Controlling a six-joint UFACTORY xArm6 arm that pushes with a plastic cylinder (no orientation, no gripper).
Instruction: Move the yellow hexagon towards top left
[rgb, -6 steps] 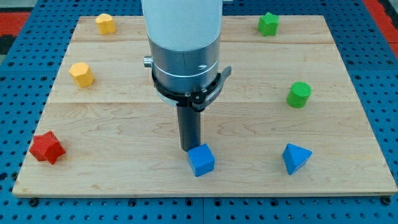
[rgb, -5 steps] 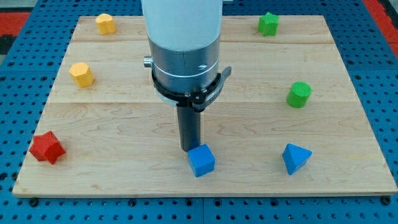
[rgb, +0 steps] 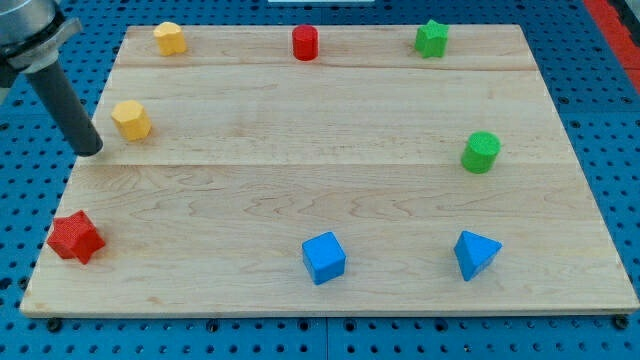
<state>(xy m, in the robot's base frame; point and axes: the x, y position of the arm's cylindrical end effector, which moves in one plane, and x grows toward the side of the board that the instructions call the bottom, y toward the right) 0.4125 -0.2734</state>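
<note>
The dark rod slants down from the frame's upper left corner; my tip (rgb: 91, 150) holds nothing, resting on the wooden board (rgb: 330, 150) just left of and slightly below the yellow hexagon block (rgb: 131, 119).

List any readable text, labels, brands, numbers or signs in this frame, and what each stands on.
None: no word, number, label or sign shows anywhere in the view.
The board is bare wood.
The blocks, such as the yellow hexagon and the blue cube, carry no marks.
The rod above my tip, just left of the yellow hexagon, is plain dark.
</note>
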